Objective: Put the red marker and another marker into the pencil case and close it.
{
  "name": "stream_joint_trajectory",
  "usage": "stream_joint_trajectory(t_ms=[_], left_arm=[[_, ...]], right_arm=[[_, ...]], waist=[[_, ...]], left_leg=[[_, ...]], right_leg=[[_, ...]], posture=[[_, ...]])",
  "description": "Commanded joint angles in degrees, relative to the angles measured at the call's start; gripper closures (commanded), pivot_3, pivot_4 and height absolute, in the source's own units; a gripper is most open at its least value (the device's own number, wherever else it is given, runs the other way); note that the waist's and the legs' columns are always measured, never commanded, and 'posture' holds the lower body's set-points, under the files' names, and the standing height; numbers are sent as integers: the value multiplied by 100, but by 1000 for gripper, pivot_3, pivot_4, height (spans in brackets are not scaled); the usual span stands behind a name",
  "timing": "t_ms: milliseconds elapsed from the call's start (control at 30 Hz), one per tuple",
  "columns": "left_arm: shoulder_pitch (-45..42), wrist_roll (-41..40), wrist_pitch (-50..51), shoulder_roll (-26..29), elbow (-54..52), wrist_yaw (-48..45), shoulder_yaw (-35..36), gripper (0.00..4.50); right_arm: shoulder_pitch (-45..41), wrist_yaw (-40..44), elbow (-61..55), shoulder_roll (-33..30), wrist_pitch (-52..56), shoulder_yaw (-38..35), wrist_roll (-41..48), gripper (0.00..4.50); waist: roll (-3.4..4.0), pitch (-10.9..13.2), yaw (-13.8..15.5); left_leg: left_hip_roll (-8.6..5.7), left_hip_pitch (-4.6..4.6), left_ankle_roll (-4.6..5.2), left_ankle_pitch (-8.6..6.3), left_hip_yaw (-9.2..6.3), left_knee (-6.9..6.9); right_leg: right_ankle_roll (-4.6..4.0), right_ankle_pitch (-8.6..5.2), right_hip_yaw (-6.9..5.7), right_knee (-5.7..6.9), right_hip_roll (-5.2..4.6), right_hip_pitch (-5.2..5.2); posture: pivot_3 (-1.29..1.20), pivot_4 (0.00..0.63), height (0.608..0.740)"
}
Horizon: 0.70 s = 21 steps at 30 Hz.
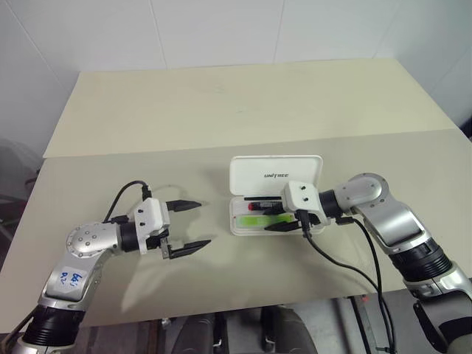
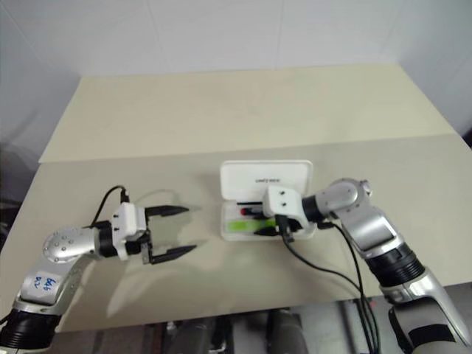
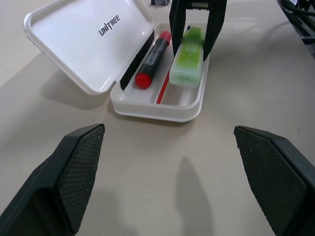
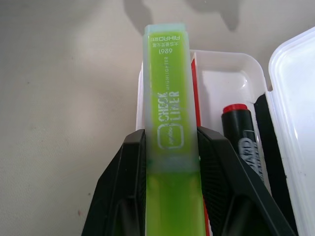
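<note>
One open pencil case (image 1: 274,177), one red marker (image 3: 152,59) inside, right tool (image 4: 170,196) gripping one green marker (image 4: 167,118), left tool (image 1: 186,227) wide open

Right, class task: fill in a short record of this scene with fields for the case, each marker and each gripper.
pencil case: open on table, lid raised
red marker: lying inside case
green marker: between right gripper's fingers, over case
right gripper: fingers against green marker
left gripper: open, holding nothing, beside case

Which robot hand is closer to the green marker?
The right one. The right gripper has its fingers on both sides of the green marker over the open pencil case. The left gripper waits open on the table, well away.
</note>
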Motion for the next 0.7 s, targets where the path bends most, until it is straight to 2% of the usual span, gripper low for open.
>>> stream_joint_trajectory(t_ms=[33,133,200,300,567,700], left_arm=[[-50,-1,-88,-11,-129,13,41,0],[-55,0,-94,-13,-124,9,37,0],[-59,3,-96,-14,-122,10,34,0],[-53,9,-98,-12,-127,9,31,0],[-108,26,-122,-60,-120,25,-14,0],[-99,33,-93,-114,-142,70,-30,0]], right_arm=[[-65,-43,-235,-26,69,-105,-3,1724],[-75,-61,-239,-4,59,-83,-20,614],[-77,-77,-242,11,53,-85,-19,29],[-89,-102,-302,13,120,-153,61,29],[338,-130,-1051,-342,1290,-1079,1152,29],[1554,-357,-1448,-996,1868,-2365,1635,29]], waist=[[0,0,-1],[0,0,-2],[0,0,-3],[0,0,-3],[-1,-1,18],[-1,0,105]], left_leg=[[0,0,0,0,1,-1],[0,0,0,0,1,-1],[0,0,0,0,1,-2],[0,0,0,0,1,-1],[1,-1,3,-3,-2,-1],[1,-4,7,-12,-5,-6]], right_leg=[[0,0,0,-1,0,0],[0,0,0,0,0,-1],[0,0,-1,0,0,-1],[0,0,0,0,0,-1],[-2,0,-2,-4,-6,0],[-2,0,-7,-13,-7,1]], posture=[[0,150,740],[0,150,740],[0,150,740],[0,150,740],[0,150,740],[0,150,740]])
